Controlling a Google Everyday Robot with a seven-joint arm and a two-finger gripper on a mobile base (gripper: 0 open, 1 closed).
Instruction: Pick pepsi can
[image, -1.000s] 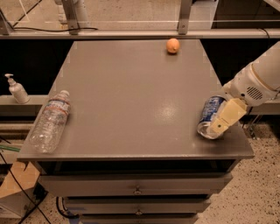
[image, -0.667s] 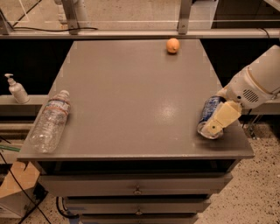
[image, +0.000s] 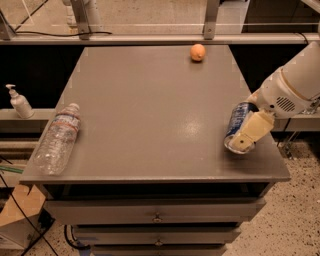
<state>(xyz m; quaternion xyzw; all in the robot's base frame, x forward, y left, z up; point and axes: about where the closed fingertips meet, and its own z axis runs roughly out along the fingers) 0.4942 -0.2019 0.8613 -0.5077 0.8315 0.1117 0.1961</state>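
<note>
The pepsi can (image: 234, 120), dark blue with white markings and a silver end, lies tilted near the table's right front edge. My gripper (image: 237, 140) reaches in from the right on the white arm (image: 295, 85). One beige finger (image: 252, 131) lies along the can's right side. The other finger is hidden behind the can. The jaws are closing around the can. I cannot tell whether the can's lower end touches the grey table (image: 150, 115).
A clear plastic water bottle (image: 56, 139) lies near the table's left front edge. An orange (image: 198, 52) sits at the back. A soap dispenser (image: 19, 102) stands on a ledge to the left. Drawers (image: 157, 215) are below the table top.
The beige finger has moved left toward the can's side. The can has stayed in about the same place, perhaps slightly raised.
</note>
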